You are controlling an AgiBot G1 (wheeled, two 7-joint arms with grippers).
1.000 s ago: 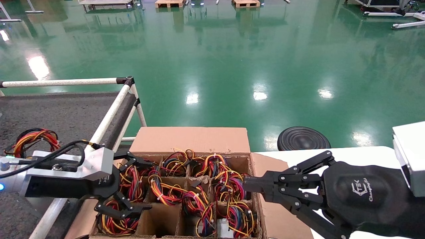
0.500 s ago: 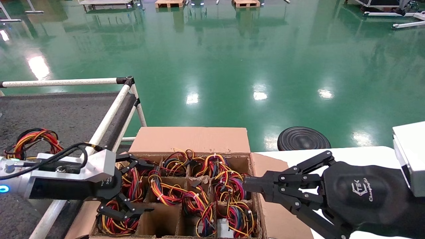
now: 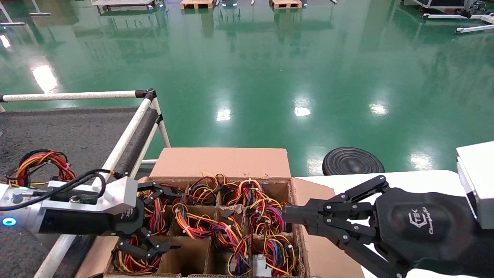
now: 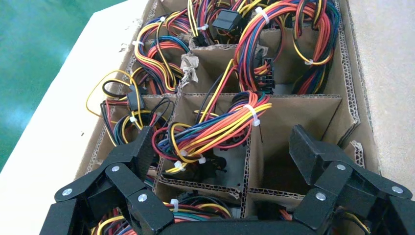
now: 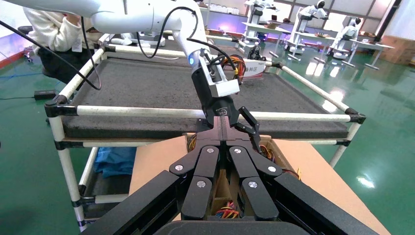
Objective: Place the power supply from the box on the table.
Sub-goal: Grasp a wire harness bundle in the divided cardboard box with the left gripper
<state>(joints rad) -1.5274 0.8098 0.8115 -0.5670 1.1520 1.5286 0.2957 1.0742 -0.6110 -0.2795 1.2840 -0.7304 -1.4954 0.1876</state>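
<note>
The left hand (image 3: 164,218) hangs over the left side of the cardboard box (image 3: 220,162), its black fingers (image 4: 128,157) spread wide apart and holding nothing. In the left wrist view the two fingers straddle a cell of the inner cardboard grid (image 4: 248,147), with a zip-tied bundle of red, orange, yellow and blue wires (image 4: 215,129) lying across the divider between them; the fingertips are just above the grid and I cannot tell whether they touch the wires.

The box stands between the dark grey felt desk (image 3: 69,127) on the robot's left and a smooth white tabletop (image 3: 420,178) on its right. Most of its cells are stuffed with coloured wire looms and black connectors (image 4: 227,19). The silver bodies of the power supplies are mostly hidden beneath the wiring; one pale metal corner of a power supply (image 3: 262,266) shows in a near cell on the right side of the box. A cell in the near row (image 3: 185,256) looks empty.

A separate coil of red and orange wires (image 3: 38,162) already lies on the felt desk, behind the left arm and near the white tubular rail (image 3: 127,135).

The right hand (image 3: 287,216) is parked over the right edge of the box, its fingers pressed together with nothing between them.
</note>
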